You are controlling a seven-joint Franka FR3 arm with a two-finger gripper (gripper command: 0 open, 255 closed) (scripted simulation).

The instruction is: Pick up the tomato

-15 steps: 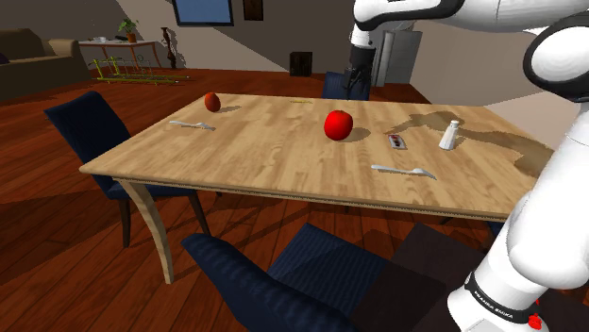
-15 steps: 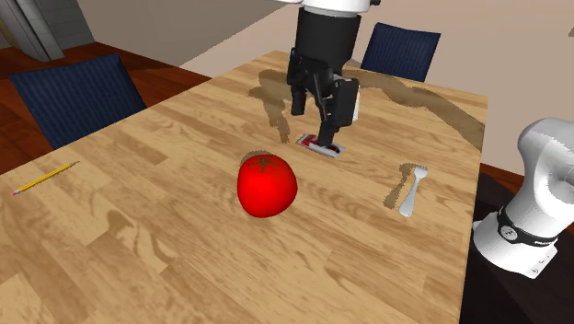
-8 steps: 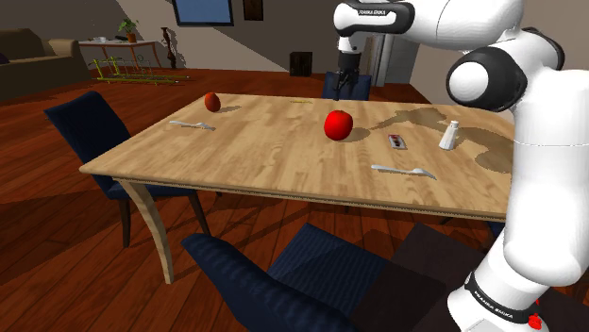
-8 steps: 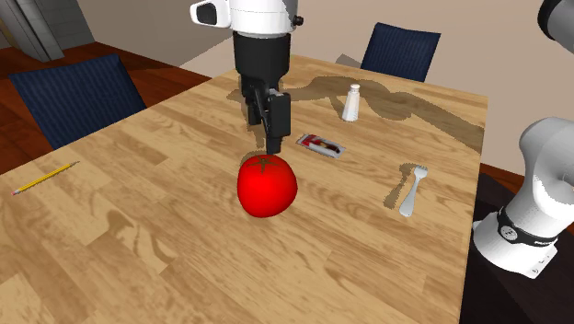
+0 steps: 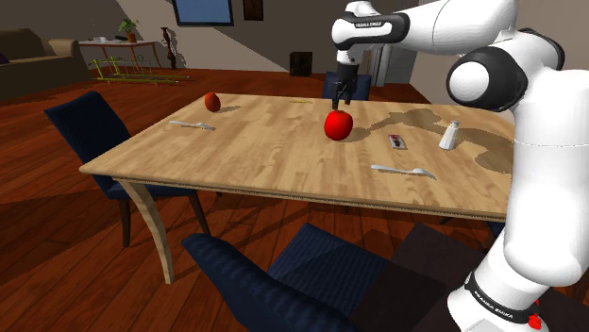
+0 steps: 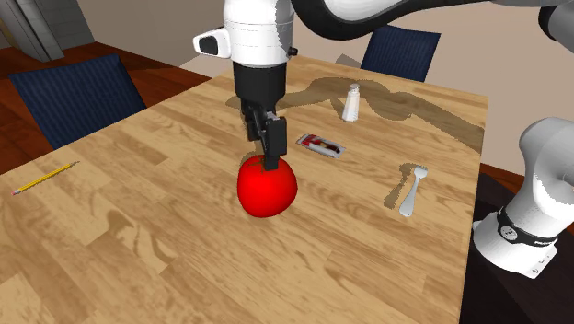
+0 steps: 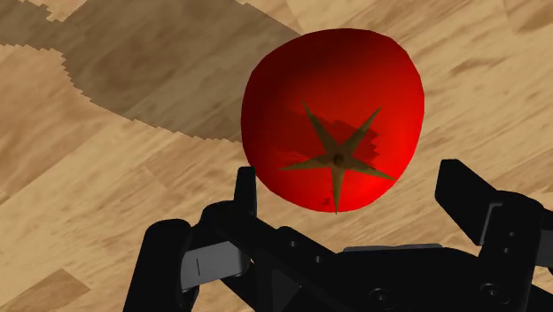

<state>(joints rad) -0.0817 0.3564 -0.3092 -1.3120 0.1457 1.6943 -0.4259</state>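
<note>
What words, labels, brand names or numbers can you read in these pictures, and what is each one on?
Black band on the arm's upper link: white lettering, too small to read.
Black base ring of the arm: white lettering, too small to read.
Flat packet beside the tomato: red and white print, nothing legible.
Tomato and white shaker: no text.

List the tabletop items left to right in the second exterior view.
Yellow pencil → round red tomato → small flat red-and-white packet → white salt shaker → grey fork.
</note>
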